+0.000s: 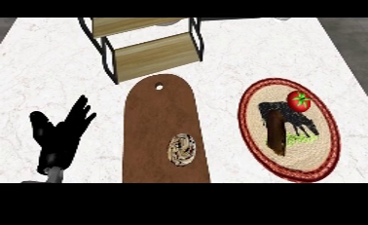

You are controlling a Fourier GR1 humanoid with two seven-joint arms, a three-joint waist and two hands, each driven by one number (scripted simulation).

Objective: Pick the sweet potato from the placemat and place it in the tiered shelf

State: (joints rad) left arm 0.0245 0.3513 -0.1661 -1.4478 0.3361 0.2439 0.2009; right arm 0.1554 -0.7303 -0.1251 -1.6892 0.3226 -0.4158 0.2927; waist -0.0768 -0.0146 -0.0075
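White marble-look counter (237, 58) w/ faint veining fills the head view. At 12 o'clock stands a tiered shelf (147, 48), black frame w/ pale wood boards. A long brown cutting board (155, 121), rounded top w/ a hanging hole, runs from centre to 6 o'clock, its rounded end just below the shelf's foot. At 3 o'clock lies an oval woven placemat (320, 143), red-rimmed, apart from the board. The counter's grey edge shows at 10 and 2 o'clock corners.
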